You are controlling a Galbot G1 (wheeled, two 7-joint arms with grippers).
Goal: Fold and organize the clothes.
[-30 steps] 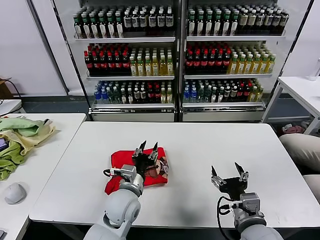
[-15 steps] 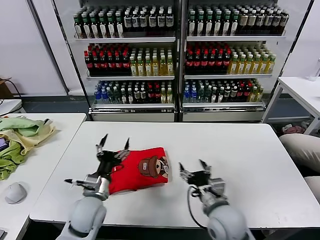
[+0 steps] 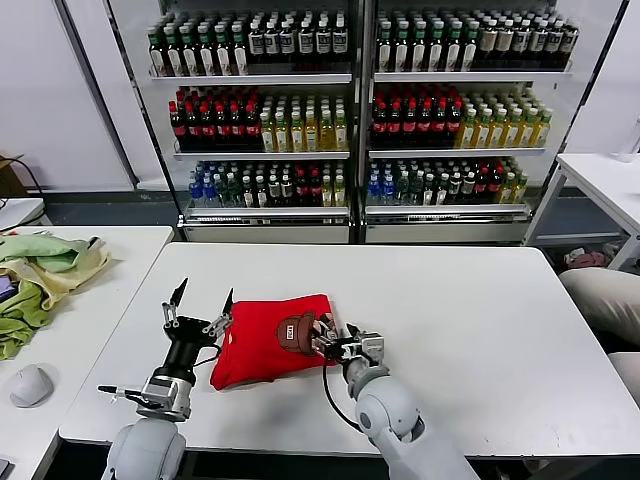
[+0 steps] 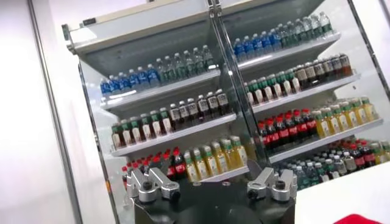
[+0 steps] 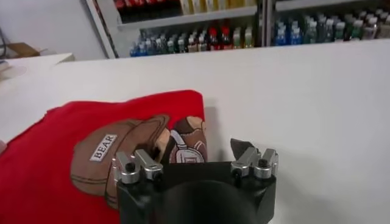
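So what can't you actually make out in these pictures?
- Red T-shirt: how many layers are folded under, hidden by its top layer, head view.
- Right end effector: whether it touches the shirt; its own body blocks that in the right wrist view.
- Bottle labels: too small, head view.
- Left wrist view: only a red corner shows, cut off by the edge.

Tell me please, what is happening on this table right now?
A two-armed robot is working on a red T-shirt that lies folded into a compact bundle on the white table, its cartoon print facing up. The left hand is open, raised just beside the shirt's left edge, holding nothing. The right hand is open and low at the shirt's right edge, next to the print. Neither hand grips the shirt. Some green and yellowish cloths lie on a separate table to the left.
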